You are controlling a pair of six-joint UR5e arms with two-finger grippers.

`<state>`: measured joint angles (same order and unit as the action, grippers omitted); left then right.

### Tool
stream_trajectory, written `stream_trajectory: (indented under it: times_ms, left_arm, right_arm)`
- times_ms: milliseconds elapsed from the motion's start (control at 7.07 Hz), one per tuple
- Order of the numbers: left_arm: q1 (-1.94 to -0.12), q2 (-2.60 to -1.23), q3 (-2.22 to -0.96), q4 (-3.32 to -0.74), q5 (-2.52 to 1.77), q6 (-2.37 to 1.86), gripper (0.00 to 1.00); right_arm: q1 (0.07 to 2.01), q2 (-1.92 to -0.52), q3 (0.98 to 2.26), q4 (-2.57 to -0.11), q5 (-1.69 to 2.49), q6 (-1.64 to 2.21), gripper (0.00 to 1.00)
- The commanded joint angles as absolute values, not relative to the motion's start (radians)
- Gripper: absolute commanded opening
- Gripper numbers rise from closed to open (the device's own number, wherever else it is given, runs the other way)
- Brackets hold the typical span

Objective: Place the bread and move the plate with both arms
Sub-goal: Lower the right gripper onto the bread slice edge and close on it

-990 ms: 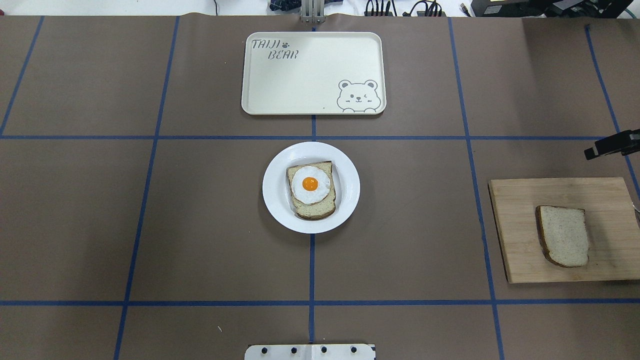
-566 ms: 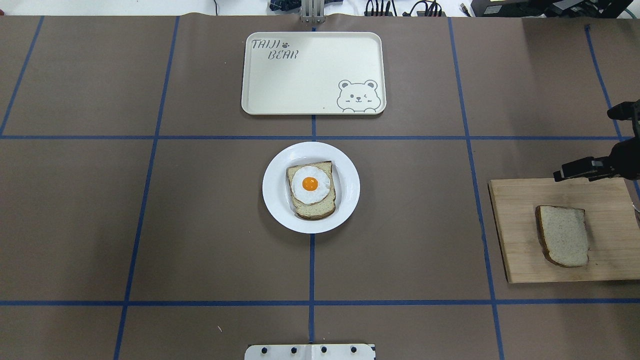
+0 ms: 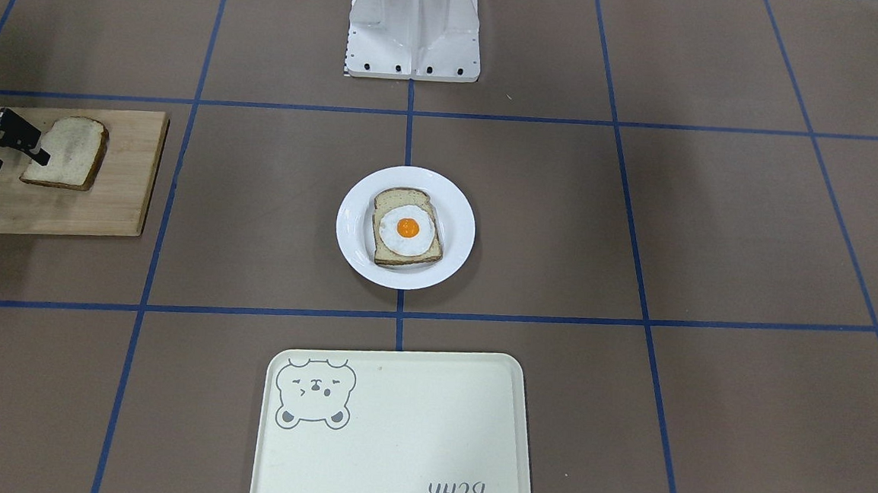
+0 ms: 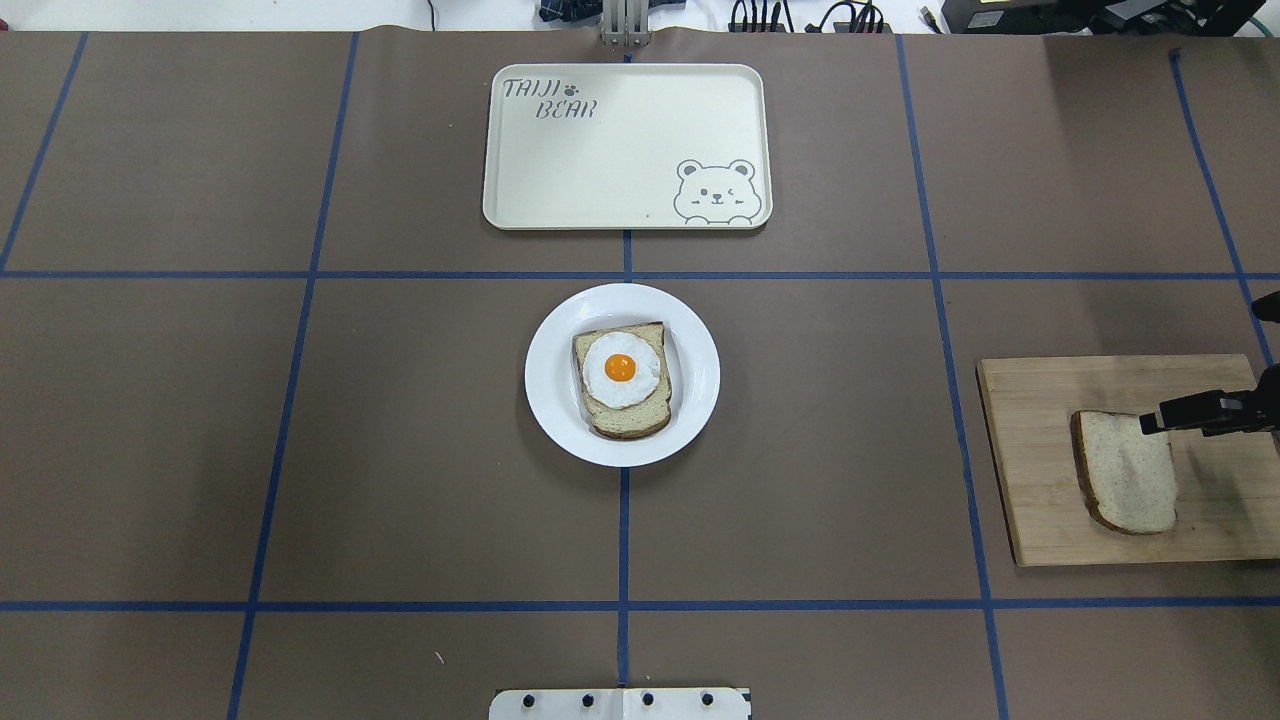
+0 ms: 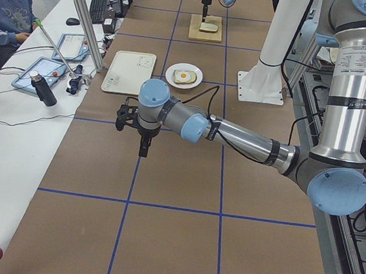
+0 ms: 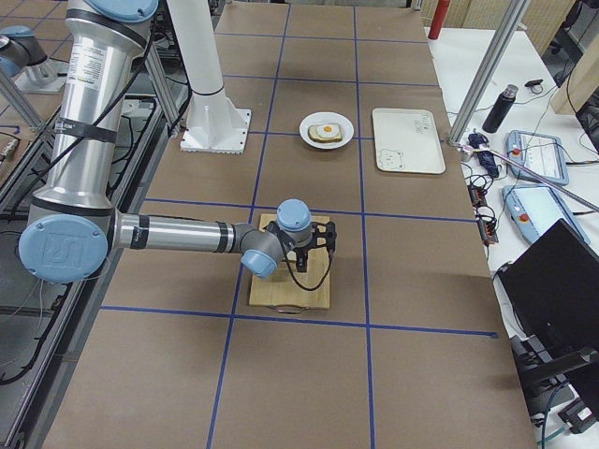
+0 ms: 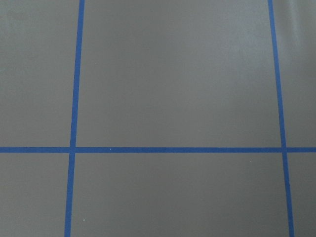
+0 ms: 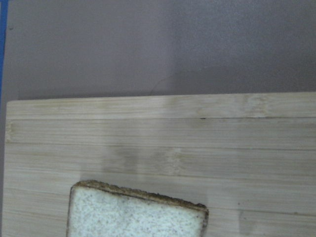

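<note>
Hovering well off to the robot's right of the plate [image 4: 700, 372], the right gripper [image 4: 1198, 367] is keeping its fingers spread wide. One black finger [image 4: 1195, 412] is crossing the corner of the bread [image 4: 1125, 475] that points away from the plate; the other is just showing at the overhead view's edge. Whether that finger is touching the slice cannot be told.

The bread is lying flat on a wooden board [image 4: 1040, 520], also well apart from the plate on the robot's right. Its dark crust is facing the plate. The wrist camera on that arm is looking down on the crust edge and on bare board beyond it.

The plate is sitting mid-table on a blue tape line [image 4: 623, 520] and is carrying a slice topped with a fried egg [image 4: 622, 375]. A cream tray with a bear drawing [image 4: 620, 150] is lying beyond the plate, on the side away from the robot. The white base mount [image 3: 413, 39] is standing on the plate's robot side.

The left gripper [image 5: 137, 131] is hanging above bare brown table [image 4: 400, 450], well away from the plate on the robot's left. Its fingers are spread wide, and its wrist camera is showing only table and tape. A person [image 5: 7, 10] is sitting at a side desk beyond the table.
</note>
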<state>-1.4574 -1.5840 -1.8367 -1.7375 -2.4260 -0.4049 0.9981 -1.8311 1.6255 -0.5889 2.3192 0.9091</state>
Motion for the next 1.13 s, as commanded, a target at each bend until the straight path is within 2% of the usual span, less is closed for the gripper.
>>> stream_trajectory:
  times_ms: [0, 707, 848, 990]
  left_arm:
    - [-1.457, -1.592, -1.845, -1.743, -2.442, -0.452, 0.99]
    - [-1.457, -1.6, -1.833, -1.744, -2.442, -0.459, 0.99]
    - [-1.457, -1.6, -1.832, -1.744, -2.442, -0.456, 0.99]
    - [-1.457, -1.598, -1.833, -1.744, -2.442, -0.457, 0.99]
  right_arm:
    - [0.997, -1.842, 1.62, -0.58, 2.335, 0.923, 0.74]
    - [0.931, -1.833, 1.611, -0.58, 2.307, 0.923, 0.78]
    - [0.928, -1.833, 1.611, -0.58, 2.307, 0.923, 0.69]
    - [0.928, -1.835, 1.611, -0.58, 2.307, 0.923, 0.32]
